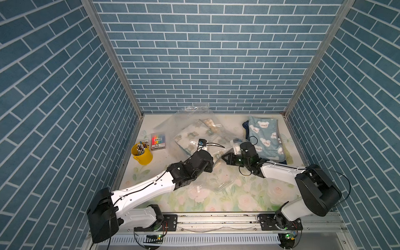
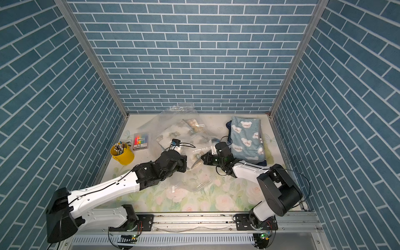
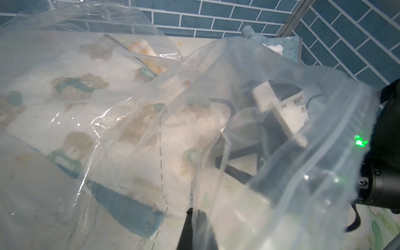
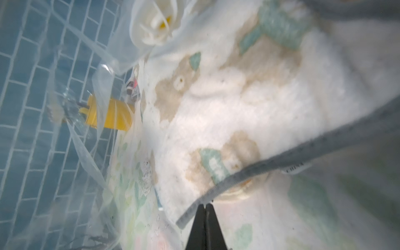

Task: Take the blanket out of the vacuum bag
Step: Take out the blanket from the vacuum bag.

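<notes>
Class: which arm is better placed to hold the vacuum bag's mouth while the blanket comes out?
Probably the left: the right gripper is shut at the blanket's grey edge trim. The left gripper pinches only film.

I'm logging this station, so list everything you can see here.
bag: one, clear, mid-table
valve cap: one, white, on the bag
white blanket: one, bear print, inside the bag
checked cloth: one, cream and orange, under the bag's plastic
blue blanket: one, white bears, far right, outside the bag
dark cloth: one, navy, under the blue blanket
cup: one, yellow, left side
pens: several, mixed, in the cup
marker pack: one, multicoloured, beside the cup
table: one, floral cover
left hand: black, shut on the bag
right hand: black, shut at the white blanket's grey edge trim
</notes>
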